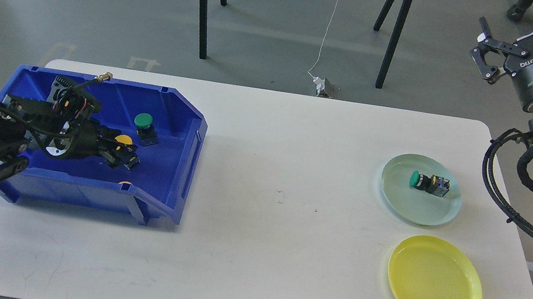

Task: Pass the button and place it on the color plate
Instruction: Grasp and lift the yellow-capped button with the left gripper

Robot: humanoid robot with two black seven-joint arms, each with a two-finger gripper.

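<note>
A blue bin (181, 122) at the table's left holds a green-capped button (144, 122) and a yellow-capped button (123, 139). My left gripper (123, 154) reaches low into the bin, its dark fingers right at the yellow button's body. I cannot tell whether they grip it. A pale green plate (414, 209) at the right holds another green-capped button (427, 182) lying on its side. A yellow plate (434, 282) in front of it holds nothing. My right gripper (487, 55) is raised high off the table's far right corner, open and empty.
A small orange-rimmed thing (125, 183) shows at the bin's front wall. Black stand legs (204, 15) and a white cable (323, 48) are on the floor behind the table. The table's white top (280, 198) lies between the bin and the plates.
</note>
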